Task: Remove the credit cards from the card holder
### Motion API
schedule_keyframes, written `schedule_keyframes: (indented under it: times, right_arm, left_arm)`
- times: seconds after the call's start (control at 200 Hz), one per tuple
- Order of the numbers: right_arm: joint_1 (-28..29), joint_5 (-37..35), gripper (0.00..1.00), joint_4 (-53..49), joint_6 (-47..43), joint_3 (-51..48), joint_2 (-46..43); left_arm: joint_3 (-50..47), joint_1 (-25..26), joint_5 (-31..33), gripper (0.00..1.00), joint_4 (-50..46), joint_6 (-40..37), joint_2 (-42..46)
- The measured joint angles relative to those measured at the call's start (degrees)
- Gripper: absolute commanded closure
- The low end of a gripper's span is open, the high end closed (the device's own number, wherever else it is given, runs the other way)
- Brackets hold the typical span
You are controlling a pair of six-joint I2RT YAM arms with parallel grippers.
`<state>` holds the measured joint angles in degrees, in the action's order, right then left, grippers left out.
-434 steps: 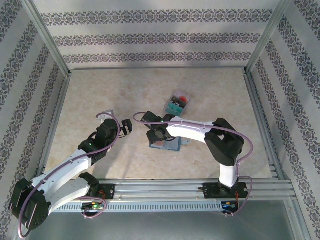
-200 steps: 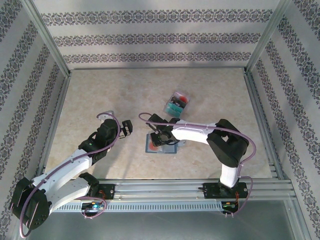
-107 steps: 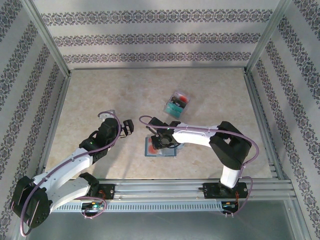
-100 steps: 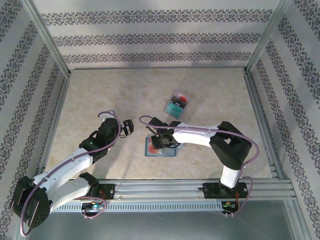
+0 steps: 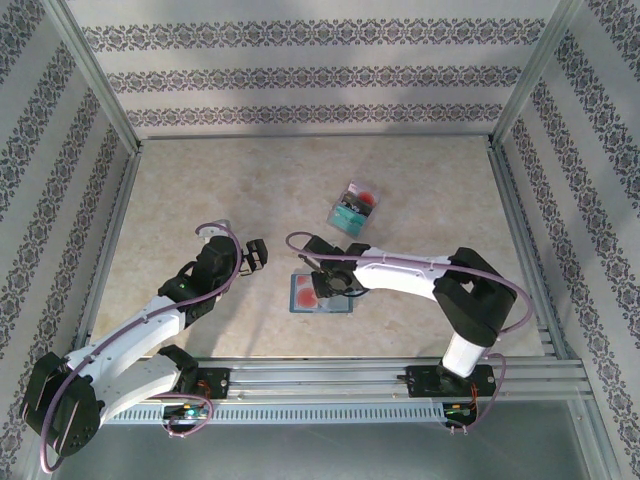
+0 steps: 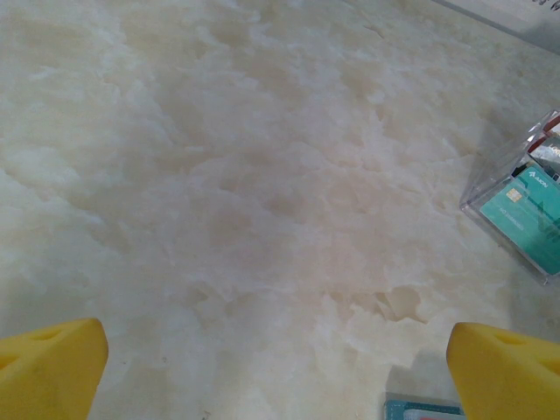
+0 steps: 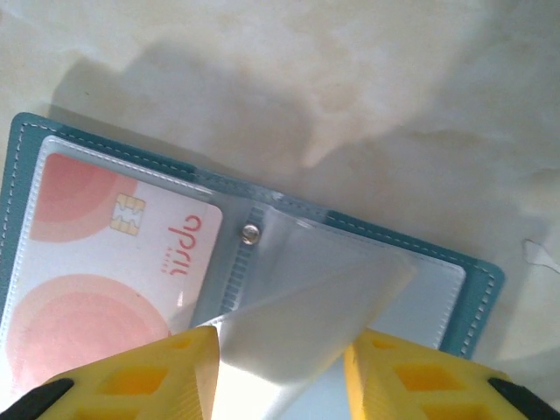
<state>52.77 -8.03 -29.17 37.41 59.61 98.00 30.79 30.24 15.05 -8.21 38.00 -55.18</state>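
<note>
At the bottom edge of your right wrist view, the yellow fingers point(image 7: 140, 376) of the right gripper point(image 7: 280, 354) are cut off. They stand partway apart over the open card holder point(image 7: 437, 289). A lifted clear sleeve flap point(image 7: 297, 306) lies across the gap, and you cannot tell whether either finger touches it. A pinkish card point(image 7: 96, 254) sits under the left panel's sleeve, its lower part out of frame, and the flap hazes the right panel. From above, the holder lies low in the middle of the table point(image 5: 200, 180), partly under the right wrist. The left gripper point(image 6: 276, 350) is spread wide, holding nothing, over bare tabletop. At the right edge of its view, a clear box point(image 6: 512, 188) with a teal card point(image 6: 525, 214) is cut off. In the top view you have open room at the upper left, up to the side rail point(image 5: 110, 240).
</note>
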Motion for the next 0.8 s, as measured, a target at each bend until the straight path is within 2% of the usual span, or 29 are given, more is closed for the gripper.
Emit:
schedule_keyframes:
  times: [0.525, 0.799]
  right_arm:
    - [-1.62, -3.15, 0.58, -0.76, 1.4, -6.75, -6.03]
    - [-3.85, -4.66, 0.61, -1.46, 3.52, -13.75, -17.29]
  left_arm:
    - [1.7, 0.0, -1.92, 0.04, -1.33, -1.64, 0.13]
    - [1.9, 0.02, -3.61, 0.12, -1.62, -1.95, -1.31]
